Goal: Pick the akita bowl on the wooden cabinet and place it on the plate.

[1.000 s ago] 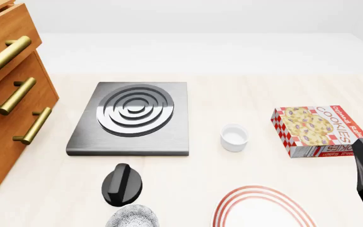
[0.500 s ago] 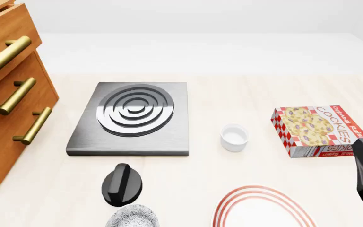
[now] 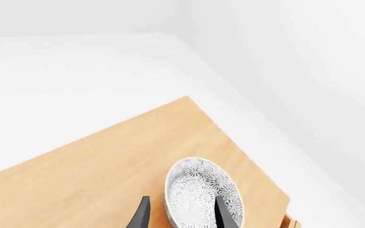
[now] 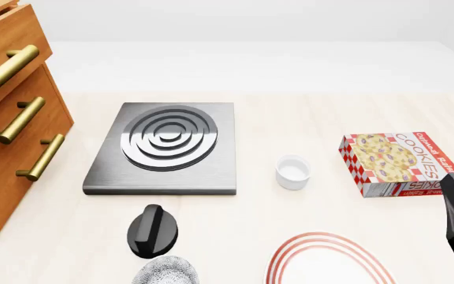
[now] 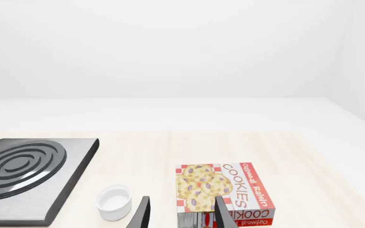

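The bowl (image 3: 203, 194) sits upright, mouth up, on the cabinet (image 3: 106, 166); the left tool (image 3: 180, 214), angled down, straddles its near rim, fingers spread, not gripping.

A grey square stove slab (image 4: 162, 149) with round rings lies flat on the table (image 4: 306, 112), left of the middle. A small white cup (image 4: 292, 171) stands to its right, a little apart. Farther right lies a red cookie box (image 4: 399, 163), flat on the table. A black knob (image 4: 152, 231) sits near the front, just before the stove slab.
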Robot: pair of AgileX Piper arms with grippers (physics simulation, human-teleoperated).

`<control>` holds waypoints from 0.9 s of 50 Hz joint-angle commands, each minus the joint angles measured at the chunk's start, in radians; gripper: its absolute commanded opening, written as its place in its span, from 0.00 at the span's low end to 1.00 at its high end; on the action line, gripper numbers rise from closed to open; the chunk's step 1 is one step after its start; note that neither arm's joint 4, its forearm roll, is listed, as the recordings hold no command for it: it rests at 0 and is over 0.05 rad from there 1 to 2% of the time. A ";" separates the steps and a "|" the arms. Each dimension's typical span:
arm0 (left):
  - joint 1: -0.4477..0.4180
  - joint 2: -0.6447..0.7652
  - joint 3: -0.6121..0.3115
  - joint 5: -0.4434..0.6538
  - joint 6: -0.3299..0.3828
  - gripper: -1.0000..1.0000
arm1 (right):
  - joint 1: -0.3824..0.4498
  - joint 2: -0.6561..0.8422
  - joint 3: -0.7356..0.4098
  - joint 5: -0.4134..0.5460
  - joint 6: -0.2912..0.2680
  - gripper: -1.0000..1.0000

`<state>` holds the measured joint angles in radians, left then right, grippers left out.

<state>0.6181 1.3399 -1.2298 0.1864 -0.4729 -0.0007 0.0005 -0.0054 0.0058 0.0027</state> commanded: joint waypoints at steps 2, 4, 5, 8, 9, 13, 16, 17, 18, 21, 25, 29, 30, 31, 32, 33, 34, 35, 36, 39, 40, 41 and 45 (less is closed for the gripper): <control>-0.004 0.017 0.006 -0.014 0.006 1.00 | 0.000 0.000 0.000 0.000 0.000 1.00; -0.005 0.020 0.006 -0.016 0.007 1.00 | 0.000 0.000 0.000 0.000 0.000 1.00; -0.005 0.022 0.006 -0.016 0.007 1.00 | 0.000 0.000 0.000 0.000 0.000 1.00; -0.005 0.028 0.005 -0.019 0.009 1.00 | 0.000 0.000 0.000 0.000 0.000 1.00; -0.006 0.031 0.003 -0.019 0.010 1.00 | 0.000 0.000 0.000 0.000 0.000 1.00; -0.006 0.039 0.000 -0.021 0.011 1.00 | 0.000 0.000 0.000 0.000 0.000 1.00; -0.005 0.047 -0.005 -0.021 0.014 1.00 | 0.000 0.000 0.000 0.000 0.000 1.00; -0.005 0.048 -0.006 -0.021 0.014 1.00 | 0.000 0.000 0.000 0.000 0.000 1.00; -0.005 0.049 -0.007 -0.021 0.014 1.00 | 0.000 0.000 0.000 0.000 0.000 1.00; -0.009 0.045 -0.006 -0.022 0.018 1.00 | 0.000 0.000 0.000 0.000 0.000 1.00; 0.003 0.023 -0.011 -0.028 0.040 0.00 | 0.000 0.000 0.000 0.000 0.000 1.00; 0.003 -0.018 0.022 -0.067 0.008 0.00 | 0.000 0.000 0.000 0.000 0.000 1.00; 0.013 -0.033 0.029 -0.073 -0.005 0.00 | 0.000 0.000 0.000 0.000 0.000 1.00; 0.013 -0.033 0.029 -0.073 -0.005 0.00 | 0.000 0.000 0.000 0.000 0.000 1.00; 0.013 -0.047 0.029 -0.073 -0.012 0.00 | 0.000 0.000 0.000 0.000 0.000 1.00; 0.010 -0.056 0.033 -0.077 -0.020 0.00 | 0.000 0.000 0.000 0.000 0.000 1.00; 0.007 -0.067 0.035 -0.076 -0.028 0.00 | 0.000 0.000 0.000 0.000 0.000 1.00; 0.009 -0.069 0.037 -0.070 -0.043 0.00 | 0.000 0.000 0.000 0.000 0.000 1.00; 0.002 -0.075 0.033 -0.061 -0.043 0.00 | 0.000 0.000 0.000 0.000 0.000 1.00; -0.040 -0.125 0.042 -0.071 -0.043 0.00 | 0.000 0.000 0.000 0.000 0.000 1.00; -0.052 -0.146 0.044 -0.069 -0.053 0.00 | 0.000 0.000 0.000 0.000 0.000 1.00; -0.060 -0.156 0.044 -0.062 -0.061 0.00 | 0.000 0.000 0.000 0.000 0.000 1.00; -0.062 -0.165 0.036 -0.032 -0.077 0.00 | 0.000 0.000 0.000 0.000 0.000 1.00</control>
<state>0.5902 1.2482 -1.1958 0.1364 -0.5145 -0.0007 0.0005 -0.0054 0.0058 0.0027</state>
